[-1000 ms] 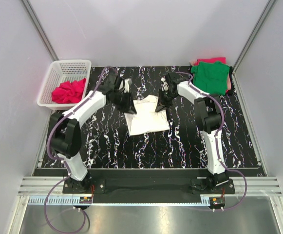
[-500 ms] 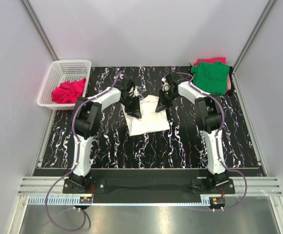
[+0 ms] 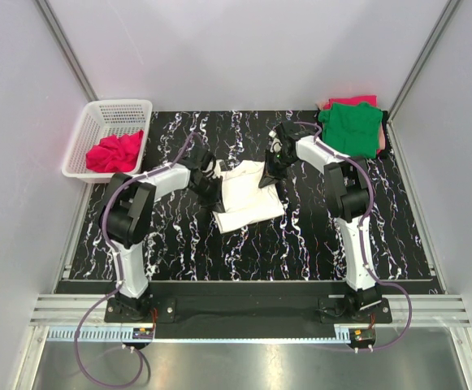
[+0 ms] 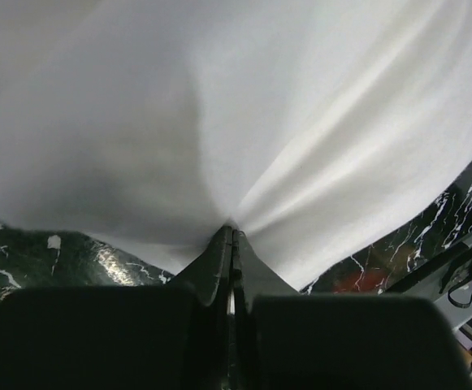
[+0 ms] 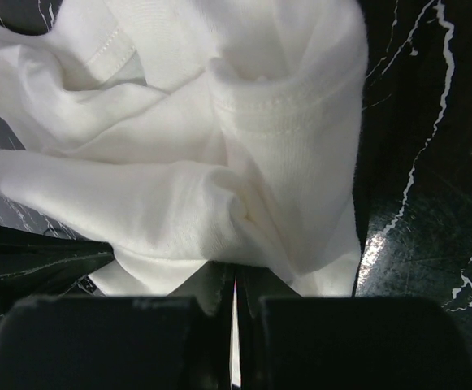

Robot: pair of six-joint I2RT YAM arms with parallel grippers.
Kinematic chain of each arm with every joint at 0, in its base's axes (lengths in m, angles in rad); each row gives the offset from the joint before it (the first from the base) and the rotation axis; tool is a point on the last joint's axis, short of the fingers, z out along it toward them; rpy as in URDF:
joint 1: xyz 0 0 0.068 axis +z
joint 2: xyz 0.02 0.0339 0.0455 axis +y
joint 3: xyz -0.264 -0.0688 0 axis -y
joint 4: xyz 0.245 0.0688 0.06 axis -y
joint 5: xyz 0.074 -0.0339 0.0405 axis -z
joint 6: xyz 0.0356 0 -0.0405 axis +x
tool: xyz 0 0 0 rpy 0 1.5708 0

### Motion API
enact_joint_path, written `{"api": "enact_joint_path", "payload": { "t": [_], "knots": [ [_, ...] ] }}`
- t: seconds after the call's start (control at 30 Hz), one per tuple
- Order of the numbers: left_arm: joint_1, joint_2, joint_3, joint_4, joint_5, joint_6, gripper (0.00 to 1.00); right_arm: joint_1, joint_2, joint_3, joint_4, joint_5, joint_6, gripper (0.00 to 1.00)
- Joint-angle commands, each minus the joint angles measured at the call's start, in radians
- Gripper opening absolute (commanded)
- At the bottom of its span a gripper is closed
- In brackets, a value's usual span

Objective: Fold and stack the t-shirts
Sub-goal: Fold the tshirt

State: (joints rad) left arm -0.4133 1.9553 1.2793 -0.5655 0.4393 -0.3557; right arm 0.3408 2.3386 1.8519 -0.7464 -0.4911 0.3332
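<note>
The white t-shirt lies partly folded in the middle of the black marbled table. My left gripper is shut on its left edge; in the left wrist view the cloth is pinched and pulled taut. My right gripper is shut on the shirt's far right edge; in the right wrist view bunched white cloth fills about half the frame. The green t-shirt lies folded at the back right on a pinkish-red one. A crumpled pinkish-red shirt sits in the basket.
A white plastic basket stands beside the table's back left corner. White walls and metal posts close in the back and sides. The arm bases are bolted on the rail at the near edge.
My left gripper has moved down along the shirt's left edge, pulling the cloth. The shirt has shifted slightly. The right gripper has stayed in place.
</note>
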Motion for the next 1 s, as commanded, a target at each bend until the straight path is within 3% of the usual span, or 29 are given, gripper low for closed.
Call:
{"api": "enact_joint_path", "payload": {
  "t": [0.0,0.37,0.5,0.63,0.97],
  "knots": [
    [0.027,-0.059,-0.095,-0.034,-0.071,0.043,0.0,0.001,0.028,0.013,-0.018,0.078,-0.014,0.0],
    [0.047,-0.11,-0.106,-0.037,-0.088,0.026,0.0,0.001,0.027,0.03,-0.033,0.086,-0.034,0.0],
    [0.063,-0.165,-0.112,-0.046,-0.08,0.014,0.05,0.001,0.016,0.043,-0.038,0.083,-0.045,0.08],
    [0.074,-0.205,-0.014,-0.097,-0.088,-0.003,0.15,0.001,-0.025,0.069,-0.047,0.071,-0.043,0.15],
    [0.056,-0.139,0.256,-0.174,-0.007,-0.052,0.19,0.001,-0.143,0.282,-0.166,0.052,-0.043,0.26]
  ]
}}
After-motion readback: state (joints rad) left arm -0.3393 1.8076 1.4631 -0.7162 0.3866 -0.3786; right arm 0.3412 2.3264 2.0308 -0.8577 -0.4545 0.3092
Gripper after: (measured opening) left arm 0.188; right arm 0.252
